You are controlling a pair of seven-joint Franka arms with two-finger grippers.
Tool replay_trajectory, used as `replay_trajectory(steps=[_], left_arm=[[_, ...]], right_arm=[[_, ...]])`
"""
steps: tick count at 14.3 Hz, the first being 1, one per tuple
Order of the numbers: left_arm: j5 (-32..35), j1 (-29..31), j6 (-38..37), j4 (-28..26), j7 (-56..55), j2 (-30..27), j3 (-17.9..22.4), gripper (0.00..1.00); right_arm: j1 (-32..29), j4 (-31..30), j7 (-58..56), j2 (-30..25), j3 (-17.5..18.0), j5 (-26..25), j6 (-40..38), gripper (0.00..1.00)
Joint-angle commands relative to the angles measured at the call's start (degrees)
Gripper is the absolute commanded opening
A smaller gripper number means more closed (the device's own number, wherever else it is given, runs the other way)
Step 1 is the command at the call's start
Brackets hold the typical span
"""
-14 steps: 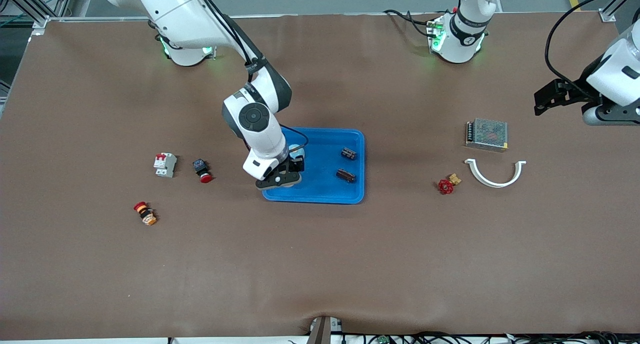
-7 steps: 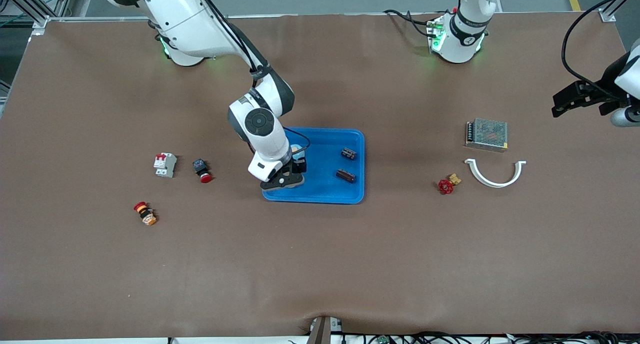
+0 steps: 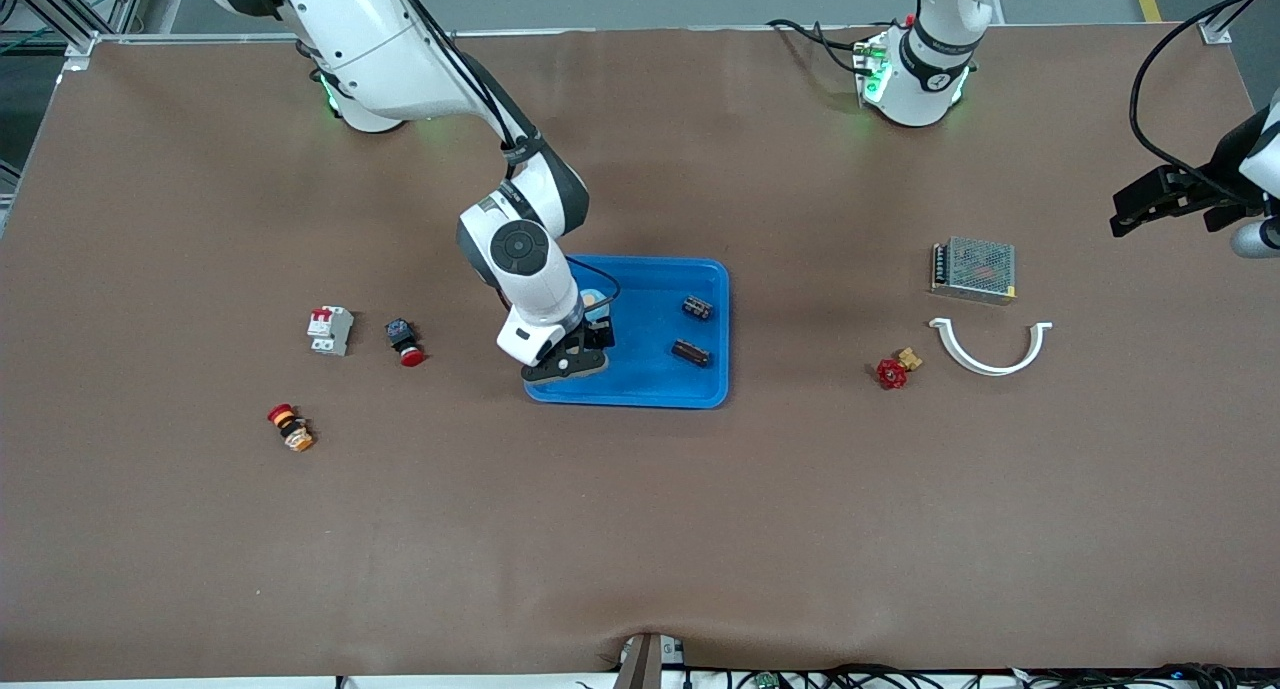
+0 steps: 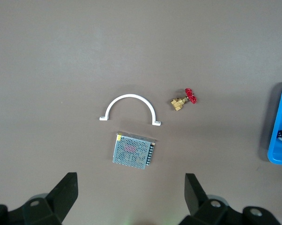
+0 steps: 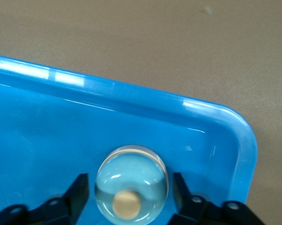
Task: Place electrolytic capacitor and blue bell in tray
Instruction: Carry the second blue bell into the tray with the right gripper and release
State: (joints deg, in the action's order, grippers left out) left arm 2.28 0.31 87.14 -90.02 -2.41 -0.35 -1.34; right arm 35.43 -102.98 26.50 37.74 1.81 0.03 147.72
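Observation:
The blue tray (image 3: 650, 387) lies mid-table. The blue bell (image 5: 131, 180), a shiny dome with a tan knob, sits in the tray's corner (image 5: 234, 136) toward the right arm's end; it also shows in the front view (image 3: 592, 297). My right gripper (image 5: 130, 193) is low over it, open, one finger on each side with small gaps. Two dark electrolytic capacitors (image 3: 698, 307) (image 3: 692, 351) lie in the tray toward the left arm's end. My left gripper (image 3: 1140, 204) is open and empty, up over the left arm's end of the table; in its wrist view (image 4: 131, 197) the fingers stand wide apart.
A metal-mesh power supply (image 3: 973, 269), a white half-round clamp (image 3: 990, 354) and a red-handled brass valve (image 3: 893, 371) lie toward the left arm's end. A white breaker (image 3: 330, 329), a red push button (image 3: 405, 341) and a red-and-orange button (image 3: 290, 427) lie toward the right arm's end.
My left gripper has drawn away toward the left arm's end of the table. My right hand has shifted slightly over the tray's corner, with the bell under it.

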Motion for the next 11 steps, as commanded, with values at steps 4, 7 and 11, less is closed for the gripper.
replay_trajectory(steps=[4, 7, 11], left_arm=[[-0.3, 0.2, -0.3, 0.4, 0.8, -0.2, -0.3, 1.0], [-1.0, 0.0, -0.2, 0.3, 1.1, -0.2, -0.6, 1.0], [-1.0, -0.2, -0.2, 0.3, 1.1, -0.4, -0.7, 1.0]], right_arm=[[0.5, 0.0, 1.3, -2.9, -0.5, -0.6, -2.9, 1.0], [0.9, 0.1, 1.3, -11.7, -0.4, -0.6, -15.3, 1.0], [0.3, 0.2, 1.4, -22.6, -0.5, -0.7, -30.7, 1.0]])
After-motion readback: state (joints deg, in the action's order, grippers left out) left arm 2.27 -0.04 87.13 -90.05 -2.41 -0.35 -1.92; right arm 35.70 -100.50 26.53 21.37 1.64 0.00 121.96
